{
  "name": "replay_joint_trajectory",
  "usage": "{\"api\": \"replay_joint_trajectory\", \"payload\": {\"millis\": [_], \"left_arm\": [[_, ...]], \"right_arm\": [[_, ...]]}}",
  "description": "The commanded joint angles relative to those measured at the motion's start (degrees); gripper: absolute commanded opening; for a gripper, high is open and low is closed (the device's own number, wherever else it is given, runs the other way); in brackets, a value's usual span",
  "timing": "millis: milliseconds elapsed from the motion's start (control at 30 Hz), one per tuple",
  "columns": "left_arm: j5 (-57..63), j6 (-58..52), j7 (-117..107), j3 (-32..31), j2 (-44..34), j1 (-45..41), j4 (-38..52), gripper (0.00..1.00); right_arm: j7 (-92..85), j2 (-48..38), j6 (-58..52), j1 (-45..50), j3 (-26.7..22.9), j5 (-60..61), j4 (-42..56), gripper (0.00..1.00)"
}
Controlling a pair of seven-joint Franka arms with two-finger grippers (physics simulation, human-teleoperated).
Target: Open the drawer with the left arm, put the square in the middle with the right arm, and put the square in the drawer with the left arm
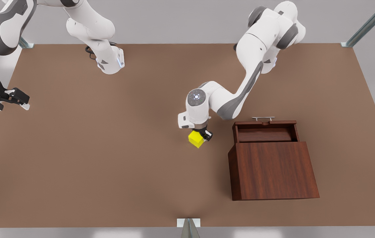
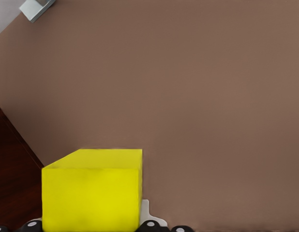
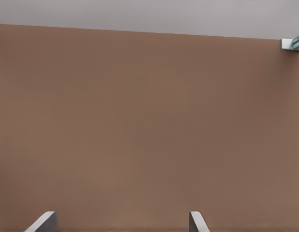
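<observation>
Front view. Brown table [image 1: 108, 158] seen from above. Left gripper [image 1: 201, 135] near the table's centre, clamped on the yellow square [image 1: 196, 139], just off the drawer's side toward the front view's left. Square apart from the cabinet [image 1: 273, 170], not inside the drawer [image 1: 266, 131]. Drawer pulled out of the dark wood cabinet, open tray bare, silver handle [image 1: 263, 118] on its far edge. Right gripper [image 1: 17, 99] at the table edge on the front view's left, well apart from square and cabinet, fingers spread, holding nothing; arm waiting there. No brand, label or readable writing on arms, cabinet or square.

Left wrist view. Square [image 2: 91, 191] large and close against the gripper's black base, one pale fingertip [image 2: 145, 210] touching its side. Whether resting on the table or raised just above it cannot be told. Dark wood of the cabinet [image 2: 9, 169] beside the square. Plain brown table [image 2: 212, 96] beyond, with a metal bracket [image 2: 36, 7] at its corner. No markings on the square's faces.

Right wrist view. Two pale fingertips [image 3: 43, 222] set wide apart, nothing between them. Bare table [image 3: 149, 121] ahead, grey floor past its far edge, metal bracket [image 3: 292, 43] at a corner. No writing.
</observation>
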Motion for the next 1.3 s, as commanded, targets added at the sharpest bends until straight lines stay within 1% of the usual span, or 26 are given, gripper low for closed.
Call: {"api": "replay_joint_trajectory", "payload": {"millis": [0, 67, 100, 267, 400, 633, 667, 767, 800, 833, 867, 1100, 1133, 1200, 1233, 1267], "left_arm": [[-2.1, -0.03, 0.47, 0.36, -1.06, -0.02, -1.03, 0.75], [-7.2, -0.03, 7.06, 5.46, -6.78, -0.02, -6.66, 0.75], [-7.38, 0.15, 9.52, 7.05, -9.85, -0.02, -10.53, 0.75], [-9.93, 0.32, 24.11, 14.25, -17.41, -0.02, -19.32, 0.75], [-10.54, 0.41, 34.03, 19.08, -21.28, -0.11, -24.15, 0.74], [-12.56, 0.41, 53.29, 29.99, -23.66, -0.19, -27.5, 0.75], [-12.57, 0.85, 54.78, 30.87, -25.24, -0.28, -30.13, 0.75], [-12.48, 0.41, 58.74, 33.33, -27.88, -0.37, -33.21, 0.75], [-12.39, 0.06, 58.74, 33.33, -28.32, -0.46, -33.56, 0.75], [-12.39, -0.03, 58.74, 33.33, -28.32, -0.46, -33.74, 0.78], [-12.39, -0.03, 58.74, 33.33, -28.32, -0.46, -34.09, 1.0], [-12.39, -2.75, 58.22, 33.24, -28.23, -0.46, -33.83, 1.0], [-12.48, -4.33, 54.46, 33.15, -28.05, -0.55, -33.12, 1.0], [-12.39, -9.6, 31.17, 32.54, -27.0, -0.98, -29.18, 1.0], [-12.48, -11.71, 27.99, 32.54, -25.77, -0.98, -25.67, 1.0], [-12.57, -13.65, 20.17, 32.71, -24.8, -0.98, -20.74, 1.0]], "right_arm": [[0.0, 0.0, 0.0, 0.02, 0.0, 0.0, 0.0, 1.0], [0.0, 0.0, 0.0, 0.02, 0.0, 0.0, 0.0, 1.0], [0.0, 0.0, 0.0, 0.02, 0.0, 0.0, 0.0, 1.0], [0.0, 0.17, 0.0, 0.11, 0.0, 0.0, 0.09, 1.0], [0.0, 0.26, 0.09, 0.11, 0.0, 0.0, 0.09, 1.0], [0.0, 0.26, 0.09, 0.11, 0.0, 0.0, 0.09, 1.0], [0.0, 0.26, 0.09, 0.11, 0.0, 0.0, 0.0, 1.0], [0.0, 0.26, 0.09, 0.11, 0.0, 0.0, 0.09, 1.0], [0.0, 0.35, 0.09, 0.11, 0.0, 0.0, 0.09, 1.0], [0.0, 0.26, 0.09, 0.11, 0.0, 0.0, 0.09, 1.0], [0.0, 0.26, 0.09, 0.19, 0.0, 0.0, 0.09, 1.0], [0.0, 0.26, 0.09, 0.19, 0.0, 0.0, 0.0, 1.0], [0.0, 0.35, 0.09, 0.19, 0.0, 0.0, 0.0, 1.0], [0.0, 0.35, 0.09, 0.11, 0.0, 0.0, 0.0, 1.0], [0.0, 0.35, 0.09, 0.19, 0.0, 0.0, 0.09, 1.0], [0.0, 0.35, 0.09, 0.19, 0.0, 0.0, 0.09, 1.0]]}}
